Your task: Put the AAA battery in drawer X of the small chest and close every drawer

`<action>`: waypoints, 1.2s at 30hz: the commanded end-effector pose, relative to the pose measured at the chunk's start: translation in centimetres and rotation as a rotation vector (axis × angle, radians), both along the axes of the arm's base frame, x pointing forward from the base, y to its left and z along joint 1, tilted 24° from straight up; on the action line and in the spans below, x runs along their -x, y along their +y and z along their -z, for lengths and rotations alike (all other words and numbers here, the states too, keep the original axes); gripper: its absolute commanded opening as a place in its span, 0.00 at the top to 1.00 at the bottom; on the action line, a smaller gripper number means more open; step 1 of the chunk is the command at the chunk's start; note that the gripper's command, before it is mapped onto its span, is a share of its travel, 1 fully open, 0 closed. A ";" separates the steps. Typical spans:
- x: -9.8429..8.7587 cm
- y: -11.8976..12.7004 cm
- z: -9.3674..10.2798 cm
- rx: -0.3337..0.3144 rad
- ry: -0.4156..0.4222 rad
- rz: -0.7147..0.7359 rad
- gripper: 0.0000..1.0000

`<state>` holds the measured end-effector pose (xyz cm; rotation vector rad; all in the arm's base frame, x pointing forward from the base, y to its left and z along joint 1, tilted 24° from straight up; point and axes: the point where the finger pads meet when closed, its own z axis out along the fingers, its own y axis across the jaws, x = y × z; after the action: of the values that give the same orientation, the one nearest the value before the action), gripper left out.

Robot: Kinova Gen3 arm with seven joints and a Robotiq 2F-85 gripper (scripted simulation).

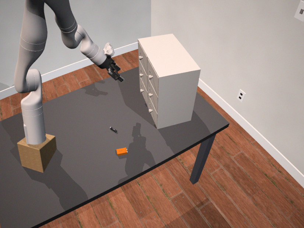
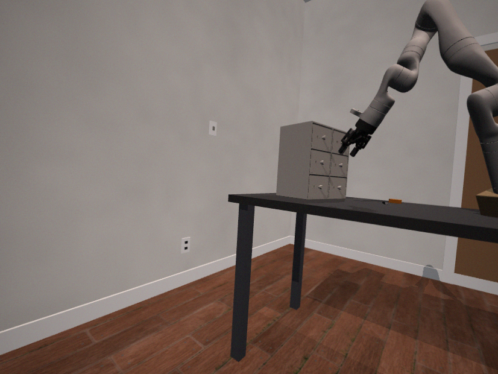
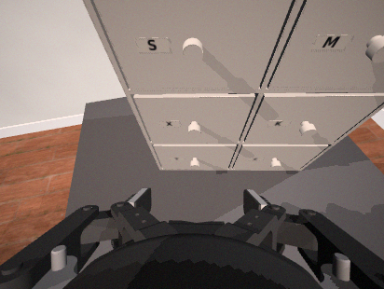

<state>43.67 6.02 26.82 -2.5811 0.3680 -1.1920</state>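
The AAA battery (image 1: 113, 129) (image 2: 384, 202), small and dark, lies on the table in front of the chest. The chest (image 1: 176, 98) (image 2: 294, 160) stands upright with all six drawers in. In the wrist view the top drawers read S (image 3: 152, 45) and M (image 3: 331, 42). The middle-left label (image 3: 169, 123) looks like X; the middle-right label (image 3: 278, 123) is similar and too foreshortened to read surely. The bottom labels are illegible. My gripper (image 1: 120, 74) (image 2: 346, 152) (image 3: 197, 199) is open and empty, tilted toward the drawer fronts, high above the table and apart from the knobs.
An orange block (image 1: 121, 151) (image 2: 395, 201) with small terminals at one end lies beyond the battery, toward the table's long edge in the top view. The arm's wooden base block (image 1: 30, 154) stands at the other end of the table (image 1: 81, 127). Walls stand behind and beside the chest.
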 end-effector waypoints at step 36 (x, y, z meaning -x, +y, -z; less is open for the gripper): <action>0.1 0.5 0.2 -0.002 0.000 -0.010 0.67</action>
<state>43.58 6.52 26.59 -2.5788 0.3554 -1.1869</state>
